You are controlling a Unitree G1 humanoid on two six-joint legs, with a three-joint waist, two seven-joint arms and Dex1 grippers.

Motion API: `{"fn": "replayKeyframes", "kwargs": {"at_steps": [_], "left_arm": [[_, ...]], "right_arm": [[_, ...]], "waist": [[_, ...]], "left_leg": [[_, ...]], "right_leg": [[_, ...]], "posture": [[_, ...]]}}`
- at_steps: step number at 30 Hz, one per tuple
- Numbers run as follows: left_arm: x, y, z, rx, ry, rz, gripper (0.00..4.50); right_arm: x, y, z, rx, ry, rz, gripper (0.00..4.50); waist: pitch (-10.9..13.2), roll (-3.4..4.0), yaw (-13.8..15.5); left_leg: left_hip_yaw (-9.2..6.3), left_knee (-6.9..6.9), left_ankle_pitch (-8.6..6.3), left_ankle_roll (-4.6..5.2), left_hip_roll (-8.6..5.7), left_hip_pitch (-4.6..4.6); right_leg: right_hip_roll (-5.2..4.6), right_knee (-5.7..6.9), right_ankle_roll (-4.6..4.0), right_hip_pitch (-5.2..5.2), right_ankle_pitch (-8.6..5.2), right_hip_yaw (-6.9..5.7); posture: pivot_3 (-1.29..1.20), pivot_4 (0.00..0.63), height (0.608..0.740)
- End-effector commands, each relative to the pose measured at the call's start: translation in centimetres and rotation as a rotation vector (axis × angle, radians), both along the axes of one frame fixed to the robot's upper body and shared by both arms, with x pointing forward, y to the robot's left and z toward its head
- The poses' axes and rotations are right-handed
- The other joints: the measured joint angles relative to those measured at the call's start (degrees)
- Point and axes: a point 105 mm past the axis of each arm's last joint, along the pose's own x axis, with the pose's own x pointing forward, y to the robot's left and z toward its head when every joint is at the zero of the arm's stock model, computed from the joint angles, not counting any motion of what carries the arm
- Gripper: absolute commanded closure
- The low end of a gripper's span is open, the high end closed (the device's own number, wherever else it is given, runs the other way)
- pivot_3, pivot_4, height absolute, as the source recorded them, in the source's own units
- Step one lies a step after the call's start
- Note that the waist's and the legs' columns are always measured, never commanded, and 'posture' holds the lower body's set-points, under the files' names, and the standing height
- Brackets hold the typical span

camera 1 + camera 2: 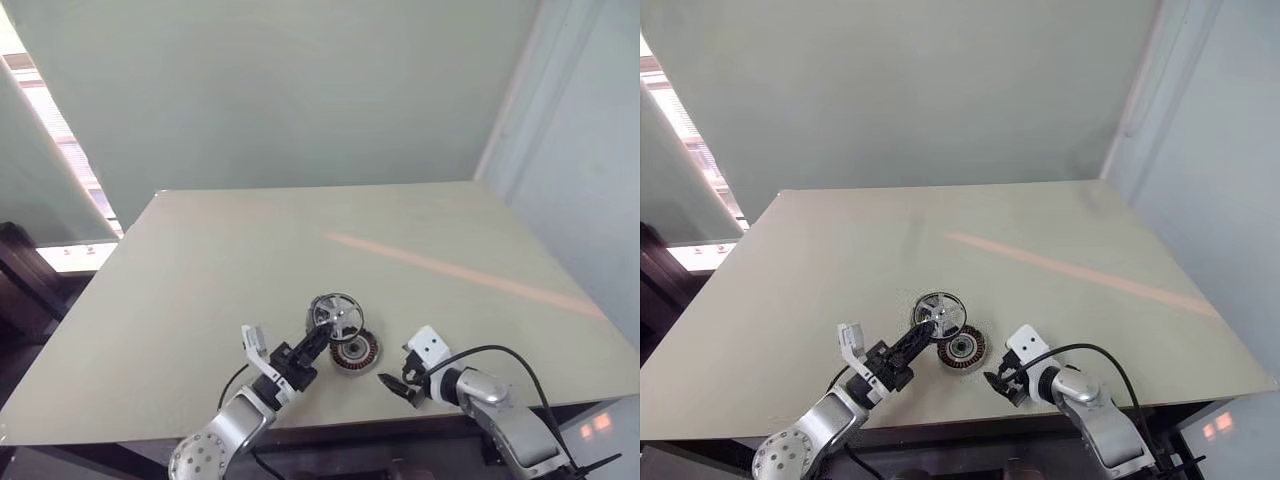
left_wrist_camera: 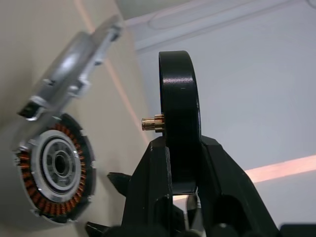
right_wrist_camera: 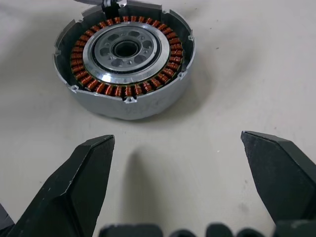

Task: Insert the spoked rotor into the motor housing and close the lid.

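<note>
My left gripper (image 1: 318, 347) is shut on the near rim of the spoked rotor (image 1: 335, 318), a disc with a black rim and silver spokes. It holds the disc flat and raised above the table, and a small brass pinion (image 2: 153, 123) points down from it. The motor housing (image 1: 353, 353), with its ring of copper windings, lies on the table just beside and below the rotor. At the housing's far edge the silver lid (image 2: 74, 64) stands tilted open. My right gripper (image 3: 177, 136) is open just right of the housing (image 3: 123, 54), low over the table, holding nothing.
The beige table (image 1: 200, 300) stretches far ahead, with a faint pink stripe (image 1: 460, 270) across its right half. Its front edge (image 1: 350, 425) runs just below both grippers. Pale walls stand behind and to the right. Dark furniture (image 1: 25, 280) sits off the left edge.
</note>
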Motion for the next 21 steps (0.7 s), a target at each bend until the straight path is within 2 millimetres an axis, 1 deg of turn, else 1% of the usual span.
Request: {"fn": "replayKeyframes", "kwargs": {"at_steps": [1,9,15,21], "left_arm": [[0.4,-1.2,0.7,-0.031,-0.039,-0.048,4.17],[0.6,-3.1,-1.0,-0.065,0.029,-0.082,4.17],[0.9,-3.4,-3.2,-0.042,0.097,-0.057,4.17],[1.2,-3.5,-3.8,-0.031,0.113,-0.046,4.17]], "right_arm": [[0.5,-0.1,1.6,0.009,-0.061,-0.006,0.00],[0.2,0.0,1.5,0.006,-0.055,-0.007,0.00],[0.0,0.1,1.6,0.008,-0.054,-0.005,0.00],[-0.2,0.2,1.6,0.010,-0.048,-0.010,0.00]], "waist": [[0.00,0.00,0.00],[0.00,0.00,0.00],[-0.01,0.01,-0.01],[-0.01,0.00,-0.01]], "left_leg": [[0.00,-0.01,0.00,0.00,0.00,-0.01],[0.00,-0.01,0.00,0.00,0.00,-0.01],[0.00,-0.02,0.00,0.00,-0.01,0.00],[0.00,-0.01,0.00,0.00,0.00,0.00]], "right_leg": [[0.00,0.00,0.00,-0.01,0.00,0.00],[0.00,-0.01,0.00,0.00,0.00,0.00],[0.00,-0.01,0.00,0.00,0.00,0.00],[0.00,-0.01,0.00,-0.01,0.00,-0.01]], "posture": [[0.00,0.000,0.740],[0.00,0.000,0.740],[0.00,0.000,0.740],[0.00,0.000,0.740]]}}
